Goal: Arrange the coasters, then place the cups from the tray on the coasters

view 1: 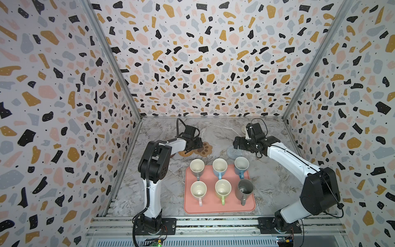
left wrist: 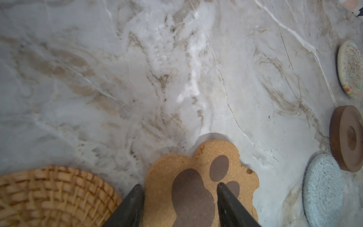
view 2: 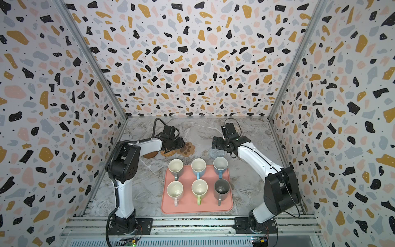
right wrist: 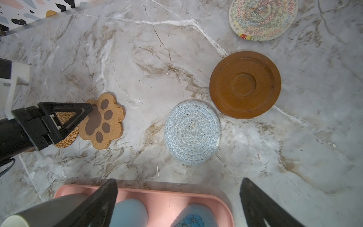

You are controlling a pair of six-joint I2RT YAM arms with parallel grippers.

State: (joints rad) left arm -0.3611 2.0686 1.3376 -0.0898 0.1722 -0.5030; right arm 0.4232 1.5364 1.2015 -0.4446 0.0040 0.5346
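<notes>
Six cups stand on the salmon tray (view 1: 213,209) (right wrist: 167,198), among them a dark grey cup (view 1: 244,189) and a pink cup (view 1: 198,190). Beyond the tray lie the paw-print coaster (view 1: 204,149) (left wrist: 163,176) (right wrist: 102,121), rattan coaster (view 1: 183,153) (left wrist: 49,192), grey-blue coaster (view 1: 233,152) (right wrist: 192,132), a brown disc (right wrist: 244,84) and the cream woven coaster (right wrist: 263,17). My left gripper (view 1: 195,148) (left wrist: 178,185) is part open, one fingertip at the paw coaster's edge and the other over its top. My right gripper (view 1: 237,145) (right wrist: 178,179) hangs wide open above the tray's far rim, holding nothing.
A second brown disc (view 2: 149,154) peeks out from under the left arm. The rattan coaster touches or slightly underlaps the paw coaster. Patterned walls close in the marble table (view 1: 162,192) on three sides, and a metal rail runs along the front.
</notes>
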